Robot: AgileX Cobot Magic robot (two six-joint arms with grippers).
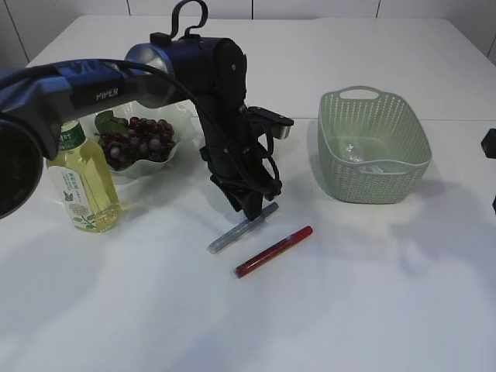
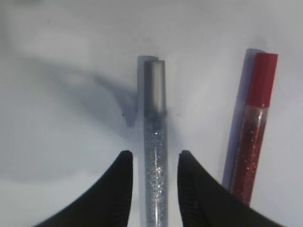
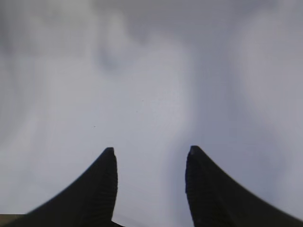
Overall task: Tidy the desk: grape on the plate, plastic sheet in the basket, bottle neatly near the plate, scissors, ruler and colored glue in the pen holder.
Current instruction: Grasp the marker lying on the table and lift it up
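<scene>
A silver glitter colored glue pen (image 1: 232, 236) lies on the white table, with a red one (image 1: 273, 252) just to its right. My left gripper (image 1: 252, 213) is down over the silver pen (image 2: 155, 142). In the left wrist view the left gripper (image 2: 154, 153) is open, its jaws standing either side of the pen with a gap on each side, and the red pen (image 2: 253, 142) lies to the right. Grapes (image 1: 136, 139) sit on the white plate (image 1: 155, 167), and the bottle (image 1: 84, 186) stands upright beside it. The plastic sheet (image 1: 364, 155) lies in the green basket (image 1: 372, 147). My right gripper (image 3: 150, 150) is open over bare table. Scissors, ruler and pen holder are out of view.
The left arm (image 1: 209, 77) reaches across from the left, in front of the plate. A dark part of the right arm (image 1: 488, 143) shows at the right edge, beyond the basket.
</scene>
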